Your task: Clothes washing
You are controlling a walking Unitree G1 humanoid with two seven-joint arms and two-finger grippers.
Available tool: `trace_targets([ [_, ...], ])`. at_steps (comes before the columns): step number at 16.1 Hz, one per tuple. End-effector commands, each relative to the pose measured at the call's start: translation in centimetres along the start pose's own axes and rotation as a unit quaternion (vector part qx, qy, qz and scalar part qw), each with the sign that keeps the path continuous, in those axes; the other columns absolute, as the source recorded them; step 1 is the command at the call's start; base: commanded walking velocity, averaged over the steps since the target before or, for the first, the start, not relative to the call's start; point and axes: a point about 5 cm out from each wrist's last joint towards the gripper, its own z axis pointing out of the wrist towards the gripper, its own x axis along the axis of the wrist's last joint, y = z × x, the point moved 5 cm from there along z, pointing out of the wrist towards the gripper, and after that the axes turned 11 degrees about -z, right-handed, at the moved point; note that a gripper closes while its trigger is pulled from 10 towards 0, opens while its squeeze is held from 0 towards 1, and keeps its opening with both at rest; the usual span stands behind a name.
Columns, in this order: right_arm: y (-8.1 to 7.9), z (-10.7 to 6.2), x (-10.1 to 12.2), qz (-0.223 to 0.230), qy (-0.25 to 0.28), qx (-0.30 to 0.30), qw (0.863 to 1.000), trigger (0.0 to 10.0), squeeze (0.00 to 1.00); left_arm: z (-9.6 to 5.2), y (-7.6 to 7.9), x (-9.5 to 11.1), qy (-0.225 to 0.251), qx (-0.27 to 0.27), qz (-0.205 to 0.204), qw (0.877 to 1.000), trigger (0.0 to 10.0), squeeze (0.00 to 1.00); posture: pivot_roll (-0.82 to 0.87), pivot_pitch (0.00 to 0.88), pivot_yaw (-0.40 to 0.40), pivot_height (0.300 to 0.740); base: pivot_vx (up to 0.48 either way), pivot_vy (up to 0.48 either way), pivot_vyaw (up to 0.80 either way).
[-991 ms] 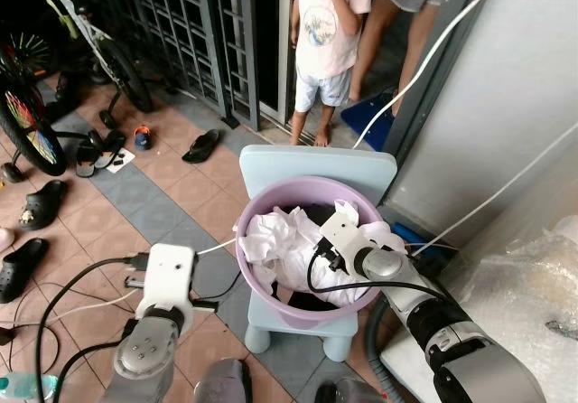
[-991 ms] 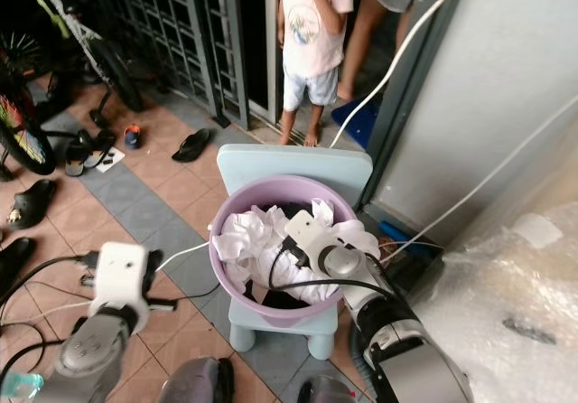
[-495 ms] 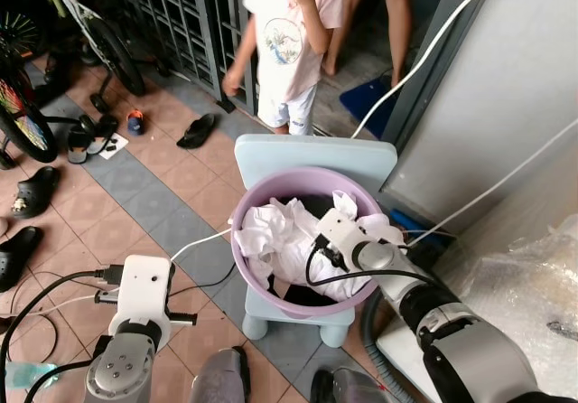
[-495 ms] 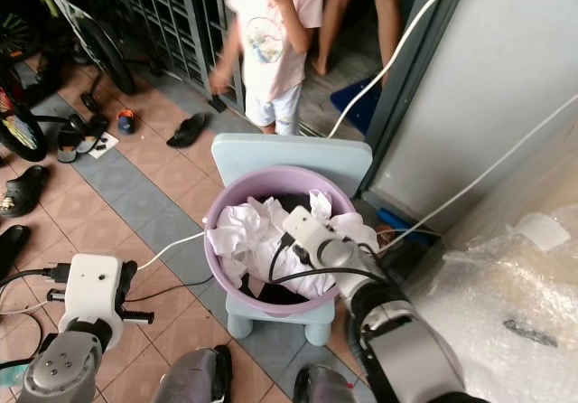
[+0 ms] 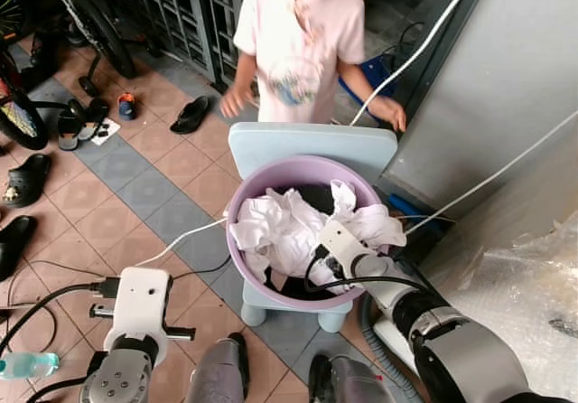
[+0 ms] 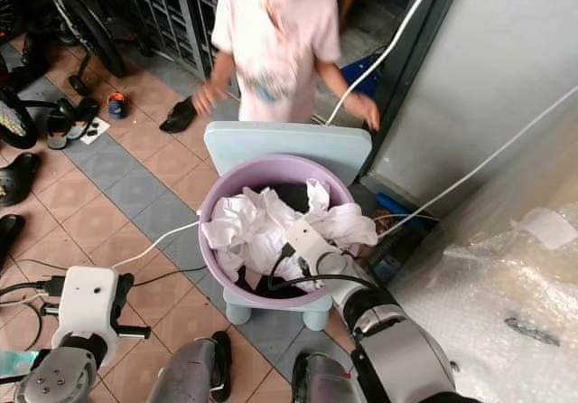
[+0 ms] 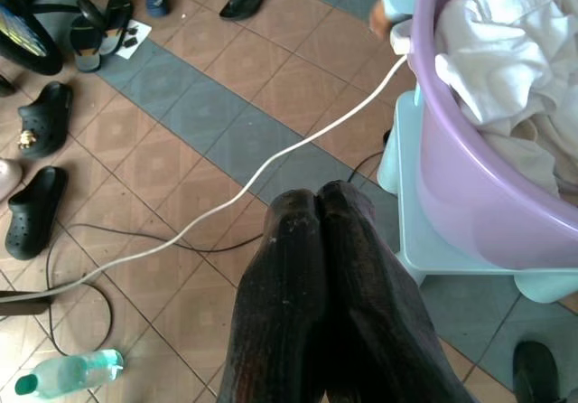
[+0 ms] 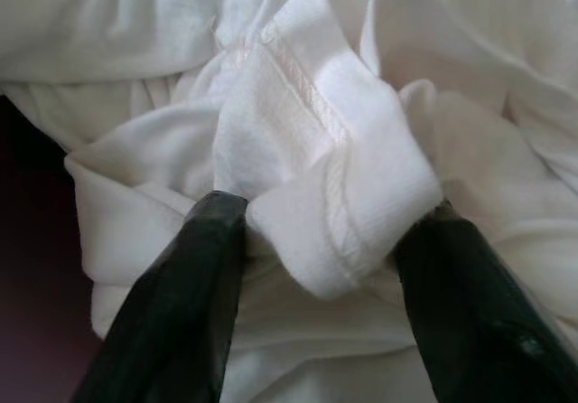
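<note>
Purple basin [image 5: 242, 257] on blue stool [image 5: 312, 148], frame centre, holds white cloth [image 5: 289, 227]. Right gripper [image 8: 321, 231] inside basin, fingers [image 8: 172, 304] clamping cloth fold. Left gripper [image 7: 318, 206] pressed closed, empty, above tiled floor [image 7: 217, 141] beside basin. Person [image 5: 302, 42] behind stool.

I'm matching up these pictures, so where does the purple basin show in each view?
Left eye: basin at centre, on the blue stool.
Right eye: centre, slightly left.
Left wrist: right edge, above the shut left gripper.
Right wrist: no rim visible, just the white cloth.
Shared landmark: that cloth.
</note>
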Motion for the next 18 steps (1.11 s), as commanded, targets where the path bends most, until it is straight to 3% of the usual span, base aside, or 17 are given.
trace_targets([
  [1,-0.5,0.0,-1.2,0.002,-0.021,0.009,1.0,0.0,0.0,-0.3,-0.1,-0.2,-0.006,0.004,0.004,1.0,10.0,0.0,0.19,0.25,-0.026,0.74,0.0,0.0,0.0],
  [5,-0.5,-0.1,-1.7,0.004,-0.029,0.009,1.0,0.0,0.0,-0.4,-0.1,-0.4,-0.009,0.007,0.002,1.0,10.0,0.0,0.19,0.243,-0.034,0.74,0.0,0.0,0.0],
  [13,-0.5,0.0,-1.4,0.06,-0.026,0.009,0.998,0.0,0.0,0.3,0.0,-0.3,-0.003,0.012,0.003,1.0,10.0,0.0,0.18,0.2,-0.049,0.74,0.0,0.0,0.0],
  [18,0.3,0.0,0.0,0.1,0.003,0.001,0.995,0.0,0.0,1.7,0.1,0.2,0.008,0.011,0.001,1.0,10.0,0.0,0.16,0.149,-0.05,0.74,0.0,0.0,0.0],
])
